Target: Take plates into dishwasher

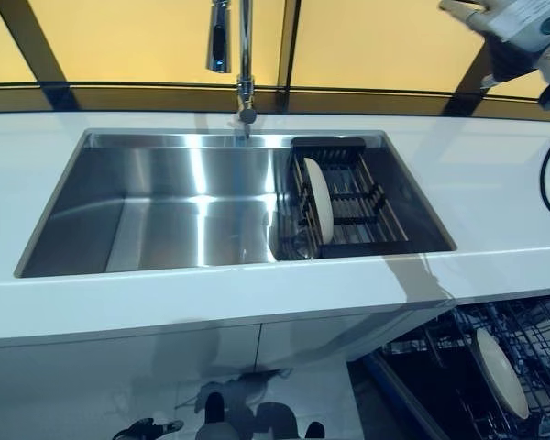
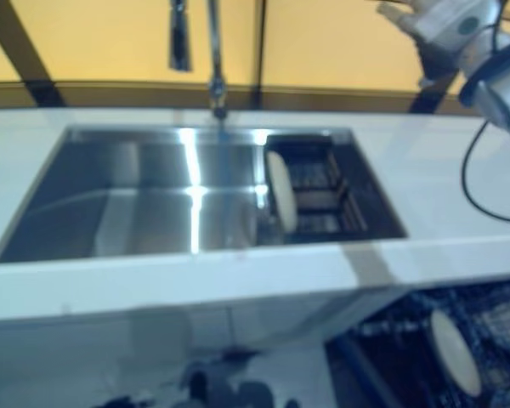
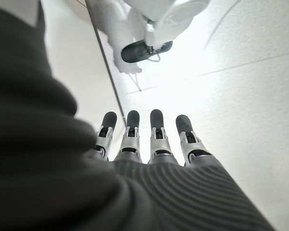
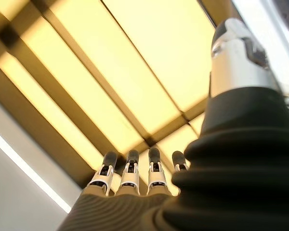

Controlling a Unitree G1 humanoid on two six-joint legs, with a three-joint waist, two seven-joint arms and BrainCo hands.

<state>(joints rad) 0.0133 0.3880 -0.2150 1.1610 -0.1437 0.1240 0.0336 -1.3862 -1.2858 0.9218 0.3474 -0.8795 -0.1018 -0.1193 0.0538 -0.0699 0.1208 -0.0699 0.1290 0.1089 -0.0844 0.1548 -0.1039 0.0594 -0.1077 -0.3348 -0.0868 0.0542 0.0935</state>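
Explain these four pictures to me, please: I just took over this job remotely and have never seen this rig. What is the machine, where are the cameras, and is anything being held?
This is a two-legged humanoid robot with two arms and fingered hands. The two wide pictures come from the stereo camera on its head, looking down at a white counter with a steel sink and a tap. A dark rack in the sink holds one white plate standing on edge. At lower right the open dishwasher already has a second plate in its rack.

The other two pictures come from cameras on the wrists. The left hand hangs low over the floor, fingers straight, empty. The right hand is raised high at upper right, facing the yellow window panels, also open and empty. Nothing is held.
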